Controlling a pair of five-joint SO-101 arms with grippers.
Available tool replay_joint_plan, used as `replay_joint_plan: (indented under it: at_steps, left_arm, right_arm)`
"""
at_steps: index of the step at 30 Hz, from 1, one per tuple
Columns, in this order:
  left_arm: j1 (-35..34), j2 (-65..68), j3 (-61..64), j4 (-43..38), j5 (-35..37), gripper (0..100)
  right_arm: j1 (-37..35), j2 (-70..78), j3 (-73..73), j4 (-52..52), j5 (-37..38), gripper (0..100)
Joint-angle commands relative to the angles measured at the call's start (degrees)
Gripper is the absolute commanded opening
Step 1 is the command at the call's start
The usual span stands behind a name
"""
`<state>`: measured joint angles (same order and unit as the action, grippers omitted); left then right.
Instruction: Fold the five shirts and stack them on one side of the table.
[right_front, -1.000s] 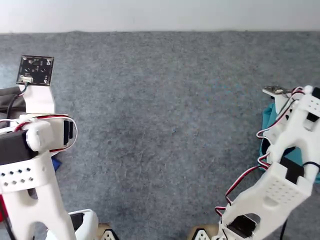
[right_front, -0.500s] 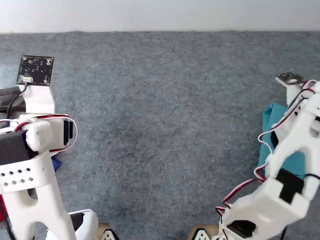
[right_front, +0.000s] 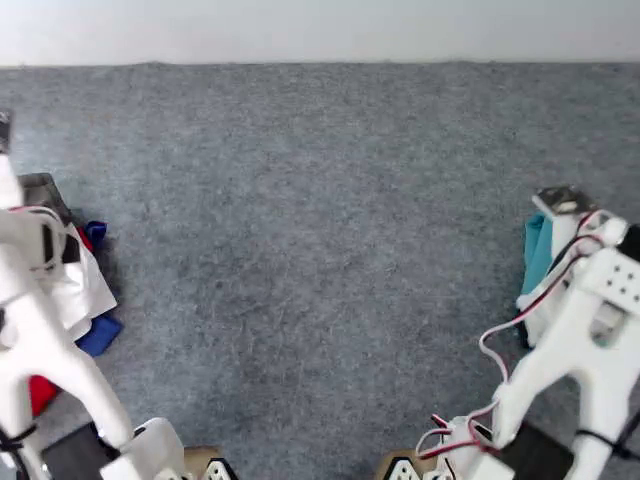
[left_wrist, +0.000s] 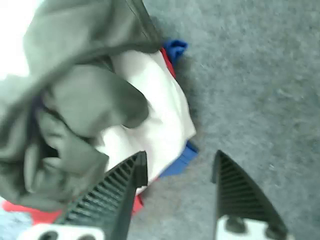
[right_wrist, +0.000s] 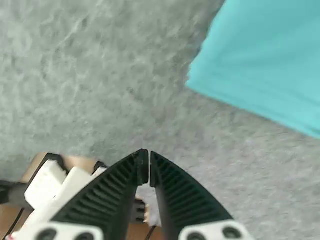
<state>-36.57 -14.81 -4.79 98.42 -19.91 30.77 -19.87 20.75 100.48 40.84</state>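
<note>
Left jaws: apart, holding nothing; the left gripper (left_wrist: 180, 160) hangs over the edge of the pile.
Right jaws: together, empty; the right gripper (right_wrist: 145, 155) is above the grey table cover (right_front: 320, 200).
Pile, left side: olive shirt (left_wrist: 75, 100) crumpled on the white shirt (left_wrist: 160, 115), with the blue shirt (left_wrist: 175, 49) and red shirt (left_wrist: 30, 215) underneath.
Teal shirt (right_wrist: 260, 60): flat at the right edge, near the right gripper.

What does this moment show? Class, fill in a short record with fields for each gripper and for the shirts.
Left gripper: open, above the crumpled pile
Right gripper: shut, empty, over the bare grey table
Pile: olive-grey shirt on top; white shirt, blue shirt and red shirt under it; at the left edge
Teal shirt: flat, at the right edge
</note>
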Motion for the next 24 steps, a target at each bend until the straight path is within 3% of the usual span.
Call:
replay_joint_plan:
  at_steps: [1, 10, 20, 24]
  left_arm:
    - [-0.8, 5.4, -7.6, 0.3, -3.5, 24]
    - [-4.4, 24.1, -21.3, -6.8, -4.3, 24]
    - [-5.2, 38.9, -42.5, -7.0, -4.1, 24]
    - [-5.7, 45.4, -46.5, -7.3, -4.0, 24]
  right_arm:
    - [-0.5, -5.9, 4.6, 2.2, -0.7, 0.9]
    - [-0.5, -9.8, 9.3, 2.2, -0.7, 0.9]
    - [-0.5, -9.5, 9.4, 2.3, -0.9, 0.9]
    - [-0.5, -9.5, 9.4, 2.2, -4.8, 0.9]
